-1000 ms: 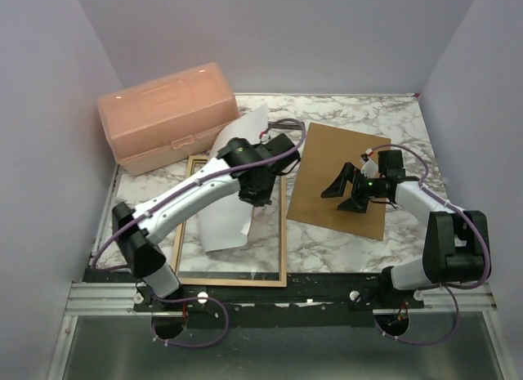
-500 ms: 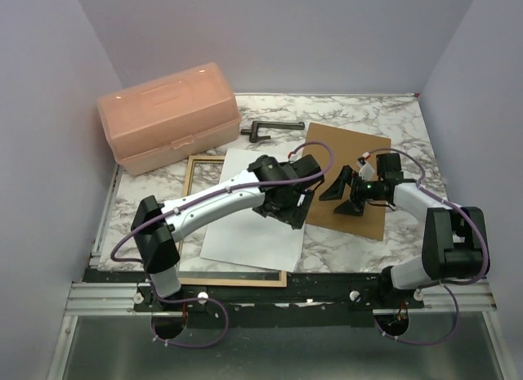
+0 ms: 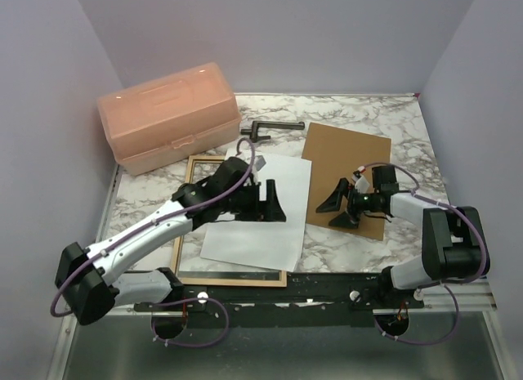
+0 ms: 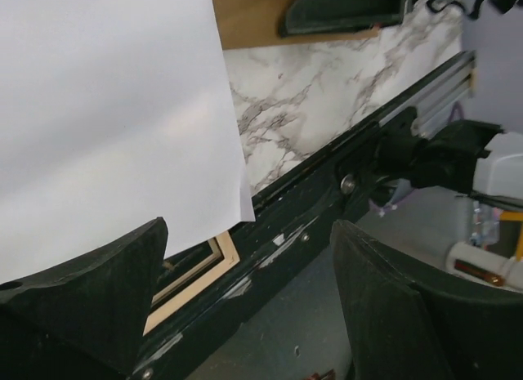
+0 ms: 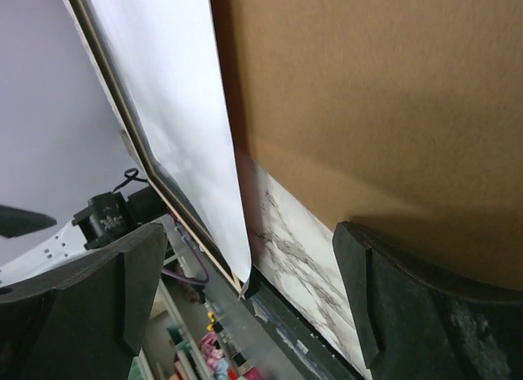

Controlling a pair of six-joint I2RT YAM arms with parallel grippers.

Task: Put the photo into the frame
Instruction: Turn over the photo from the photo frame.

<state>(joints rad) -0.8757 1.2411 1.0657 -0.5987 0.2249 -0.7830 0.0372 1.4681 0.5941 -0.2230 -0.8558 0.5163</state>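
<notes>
The photo (image 3: 253, 245) lay white back up on top of the frame (image 3: 233, 277), in the near-left part of the marble table (image 3: 376, 118). We saw its long axis run from the near edge toward the far wall, with the far end leaning a little to the right. It sat askew rather than seated, and its right edge overhung the frame's right side toward the brown backing board (image 3: 343, 151). The left gripper (image 3: 276, 202) hung over the right part of the photo with its jaws spread wide and nothing between them. No finger touched the paper. The right gripper (image 3: 337, 207) was spread just as wide over the near-left part of the backing board and also held nothing. Farther back stood a pink plastic box (image 3: 167, 114), and a black tool (image 3: 274, 128) lay beside it.
</notes>
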